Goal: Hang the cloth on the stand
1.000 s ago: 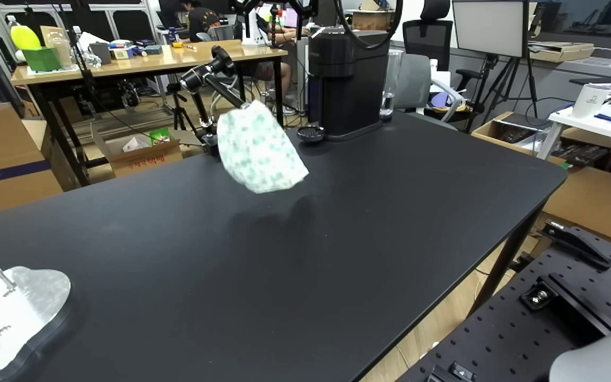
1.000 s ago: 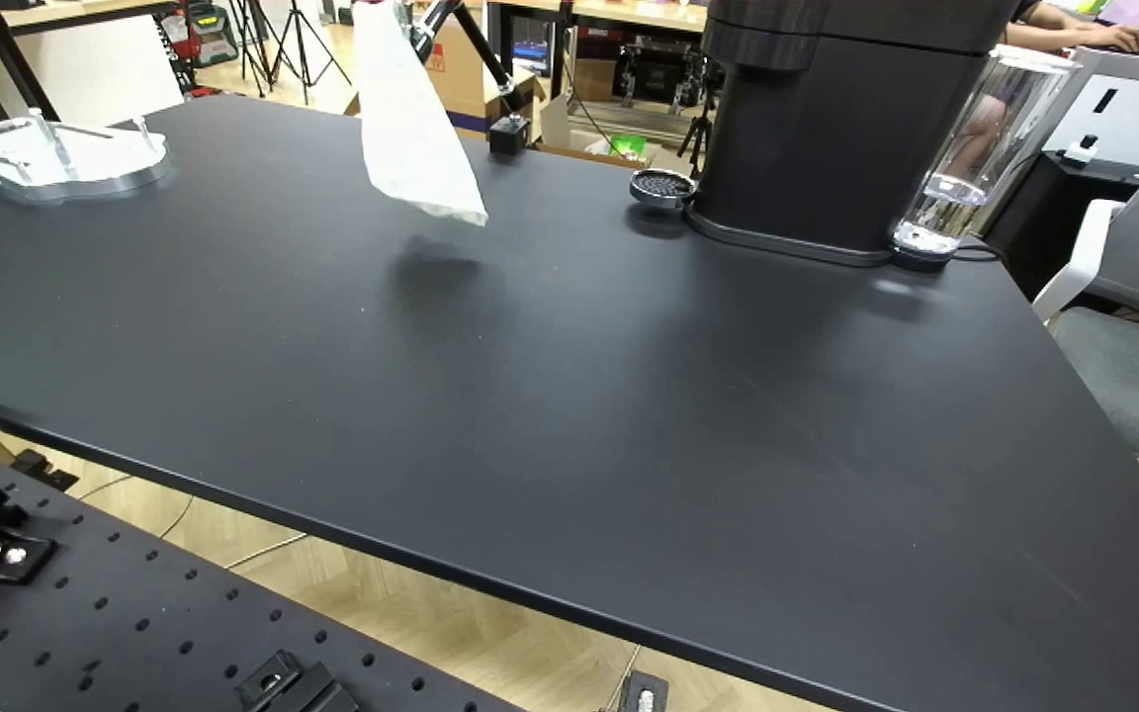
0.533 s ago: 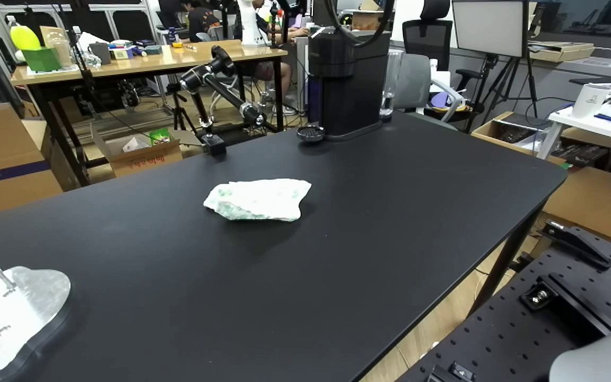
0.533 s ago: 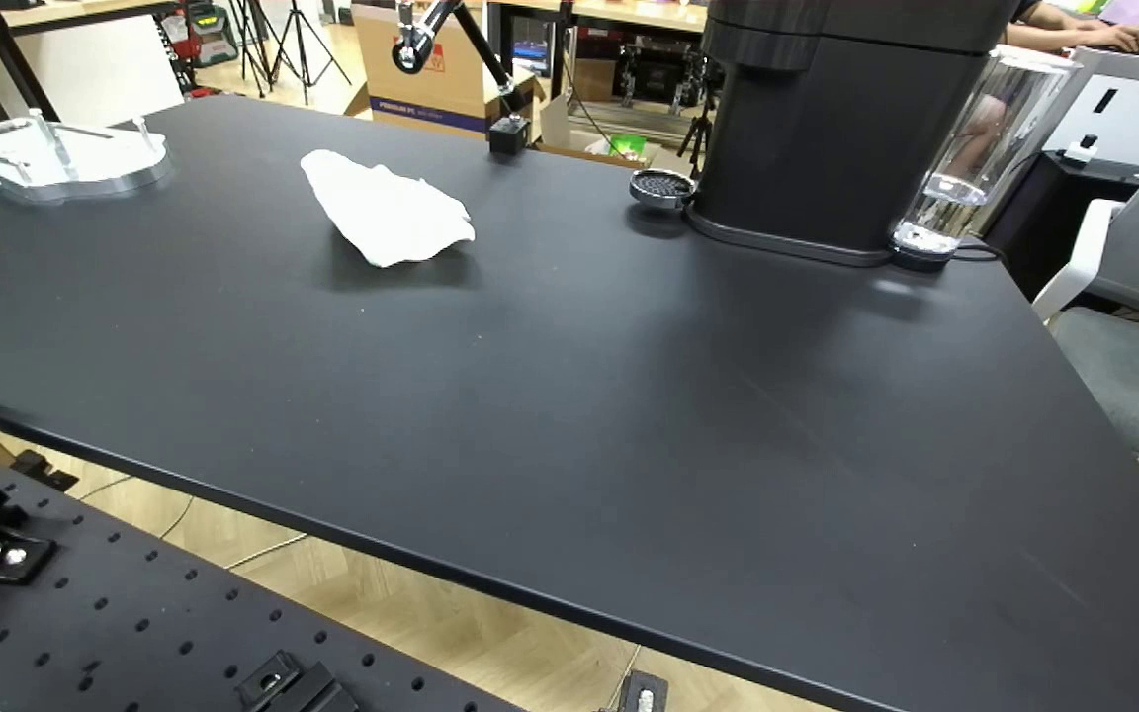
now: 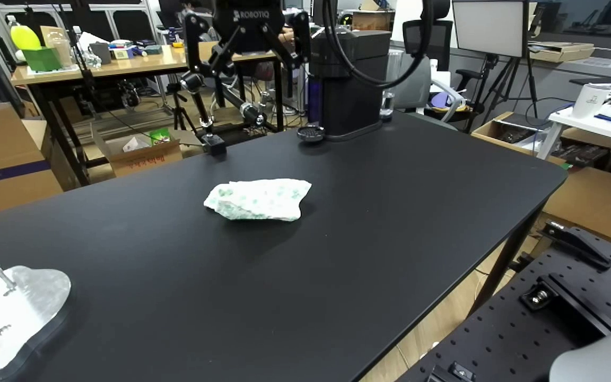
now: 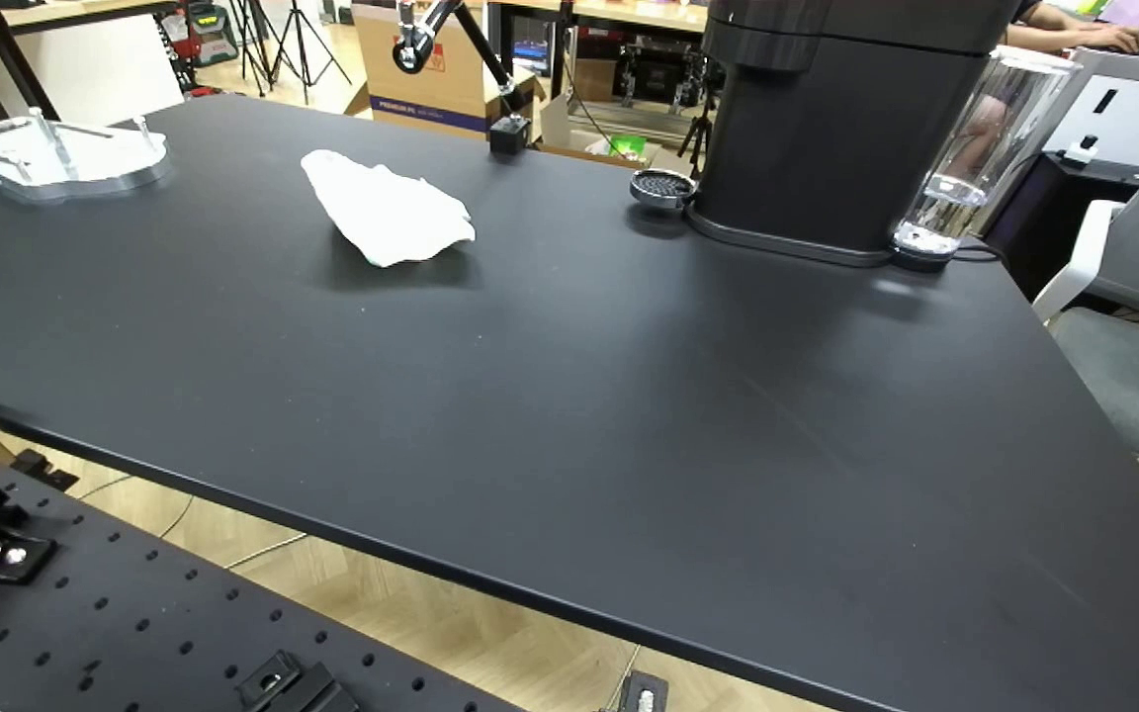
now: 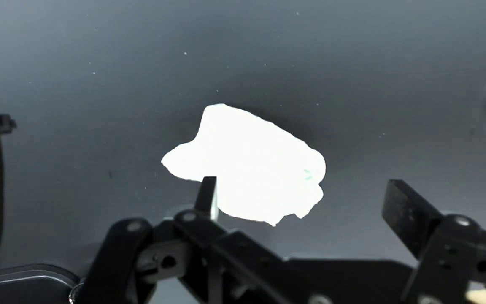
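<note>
While the green-spotted cloth (image 5: 260, 199) lies bunched on the black table (image 5: 337, 276), the gripper (image 7: 305, 195) hangs above, jaws wide apart.

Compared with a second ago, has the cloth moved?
Yes, down: in an exterior view, the cloth overlapped the stand; now it lies apart, on the table.

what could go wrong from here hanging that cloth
The cloth lies crumpled, so the open tool might catch only a fold and lose it while lifting. In the wrist view the cloth sits off-centre to the tool, so closing could shove it sideways. The black jointed stand, seemingly the goal, is near the edge of the table, so a miss might drop the cloth over.
</note>
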